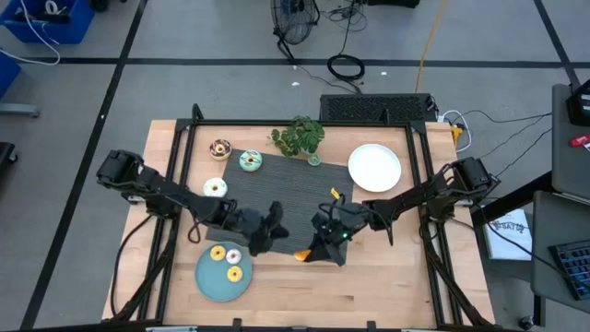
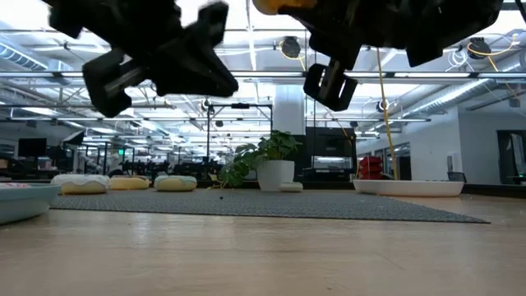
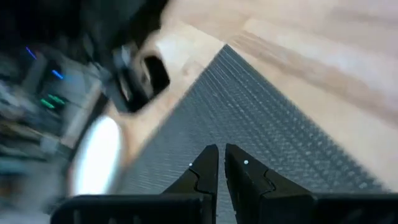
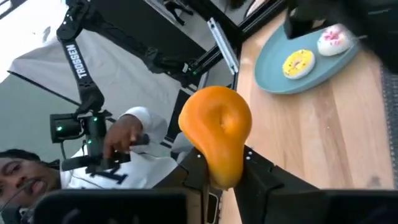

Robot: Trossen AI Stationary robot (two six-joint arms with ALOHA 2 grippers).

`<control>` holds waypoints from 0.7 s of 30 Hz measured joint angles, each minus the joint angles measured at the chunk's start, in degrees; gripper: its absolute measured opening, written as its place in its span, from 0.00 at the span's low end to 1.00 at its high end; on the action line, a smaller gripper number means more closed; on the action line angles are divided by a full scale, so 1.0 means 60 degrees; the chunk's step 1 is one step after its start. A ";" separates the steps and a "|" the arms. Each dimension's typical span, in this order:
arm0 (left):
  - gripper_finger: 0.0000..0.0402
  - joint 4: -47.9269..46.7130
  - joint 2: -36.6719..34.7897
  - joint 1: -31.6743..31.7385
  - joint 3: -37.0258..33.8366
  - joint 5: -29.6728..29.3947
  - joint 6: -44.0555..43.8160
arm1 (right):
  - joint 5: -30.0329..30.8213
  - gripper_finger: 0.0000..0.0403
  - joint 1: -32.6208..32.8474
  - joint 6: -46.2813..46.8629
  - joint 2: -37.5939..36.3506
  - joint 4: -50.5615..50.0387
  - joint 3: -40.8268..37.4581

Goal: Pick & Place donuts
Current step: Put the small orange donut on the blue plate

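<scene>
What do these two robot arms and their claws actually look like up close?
Both arms are black and jointed, built of slim tubes running between chunky round joints. Each ends in a claw of two flat, angular black fingers: the left gripper and the right gripper. Black cables run alongside the arms. A small green light glows near the right arm's wrist. Another arm seen from the right wrist view carries white TROSSEN lettering.

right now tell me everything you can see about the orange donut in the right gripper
The orange donut is a small toy ring with smooth, glossy orange icing, squashed out of round so its centre hole shows only as a crease. It looks soft and rubbery. The right gripper pinches its lower edge between dark fingers, holding it on edge, lifted off the wooden table. It hangs near the teal plate; nothing else touches it.
</scene>
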 joint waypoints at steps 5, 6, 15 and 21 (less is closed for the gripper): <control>0.09 0.0751 0.0062 -0.0719 -0.0004 -0.1366 0.1413 | 0.0040 0.10 -0.0052 -0.0002 0.0000 -0.0134 -0.0282; 0.09 0.1095 0.0057 -0.0807 -0.0001 -0.1500 0.1397 | 0.0063 0.10 -0.0078 -0.0005 0.0000 -0.0136 -0.0310; 0.18 0.2070 0.0047 -0.0805 0.0011 -0.1689 -0.0748 | 0.0519 0.11 -0.0149 -0.0351 -0.0007 -0.0094 -0.0379; 0.41 0.2019 0.0047 -0.0680 0.0011 -0.0906 -0.1869 | 0.0550 0.11 -0.0167 -0.0730 -0.0007 -0.0075 -0.0379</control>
